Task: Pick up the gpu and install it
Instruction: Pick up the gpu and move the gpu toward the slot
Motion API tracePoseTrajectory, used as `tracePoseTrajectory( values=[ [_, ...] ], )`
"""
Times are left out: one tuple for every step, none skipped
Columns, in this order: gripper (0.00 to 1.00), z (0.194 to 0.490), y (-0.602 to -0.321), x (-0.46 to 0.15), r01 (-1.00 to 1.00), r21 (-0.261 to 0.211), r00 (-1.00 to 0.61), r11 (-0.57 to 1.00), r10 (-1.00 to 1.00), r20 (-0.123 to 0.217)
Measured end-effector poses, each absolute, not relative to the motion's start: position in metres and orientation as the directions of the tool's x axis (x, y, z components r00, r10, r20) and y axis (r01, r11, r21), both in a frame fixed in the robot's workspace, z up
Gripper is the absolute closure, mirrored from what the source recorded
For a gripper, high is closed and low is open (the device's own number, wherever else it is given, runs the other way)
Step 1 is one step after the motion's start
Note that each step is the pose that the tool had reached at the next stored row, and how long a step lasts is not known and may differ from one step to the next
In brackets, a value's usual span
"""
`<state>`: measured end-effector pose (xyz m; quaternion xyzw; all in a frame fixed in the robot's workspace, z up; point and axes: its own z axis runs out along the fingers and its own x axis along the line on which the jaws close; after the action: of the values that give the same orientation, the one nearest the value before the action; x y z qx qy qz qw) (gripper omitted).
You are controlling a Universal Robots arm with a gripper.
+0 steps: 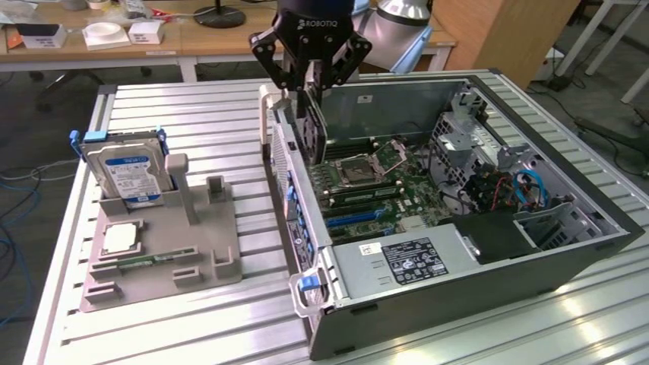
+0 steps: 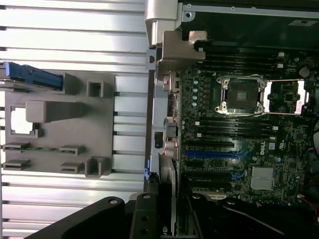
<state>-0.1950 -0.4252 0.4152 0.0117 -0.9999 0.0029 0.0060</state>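
The gpu [image 1: 310,125], a thin flat circuit card with a silver metal end bracket, hangs upright and edge-down from the black two-finger gripper [image 1: 309,84]. In the exterior view the fingers are pressed together on the card's upper edge. I judge this grip is chosen so that the lower edge with the connector is free to meet a slot. The card is above the large black and grey open computer case [image 1: 568,114], over the case's long wall towards the exterior view's left, near its far corner. It is not seated: its lower edge is above the green motherboard [image 1: 375,182]. The case lies on its side on the ribbed aluminium table [image 1: 182,114], so the slots face up. Near the table's edge on the exterior view's left, a grey plastic holder [image 1: 163,266] keeps a silver hard drive with a blue-white label [image 1: 127,175] upright, and some of its upright slots are bare.

In the wrist view, the gripper [image 2: 159,221] looks straight down along the gpu [image 2: 169,199], which shows as a narrow strip. It lies beside the case wall, close to the blue expansion slot [image 2: 209,153] on the motherboard [image 2: 239,114]. The holder [image 2: 75,124] is well apart from it.
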Motion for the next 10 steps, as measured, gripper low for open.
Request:
tracePoseTrajectory(
  values=[
    [0.74,0.4152,-0.4252,-0.1943,-0.023,-0.006,-1.0,1.0,-0.023,0.012],
    [0.74,0.4152,-0.4252,-0.1938,-0.023,-0.006,-1.0,1.0,-0.023,0.012],
    [0.74,0.4152,-0.4252,-0.1931,-0.023,-0.006,-1.0,1.0,-0.023,0.012],
    [0.74,0.4152,-0.4252,-0.1926,-0.024,-0.006,-1.0,1.0,-0.023,0.012],
    [0.74,0.4152,-0.4252,-0.1921,-0.023,-0.006,-1.0,1.0,-0.023,0.012],
    [0.74,0.4151,-0.4252,-0.1914,-0.023,-0.006,-1.0,1.0,-0.023,0.012],
    [0.74,0.4152,-0.4252,-0.1908,-0.024,-0.006,-1.0,1.0,-0.023,0.012],
    [0.74,0.4152,-0.4252,-0.1903,-0.023,-0.006,-1.0,1.0,-0.023,0.012],
    [0.74,0.4152,-0.4252,-0.1899,-0.023,-0.006,-1.0,1.0,-0.023,0.012],
    [0.74,0.4152,-0.4252,-0.1897,-0.023,-0.006,-1.0,1.0,-0.023,0.012]
  ],
)
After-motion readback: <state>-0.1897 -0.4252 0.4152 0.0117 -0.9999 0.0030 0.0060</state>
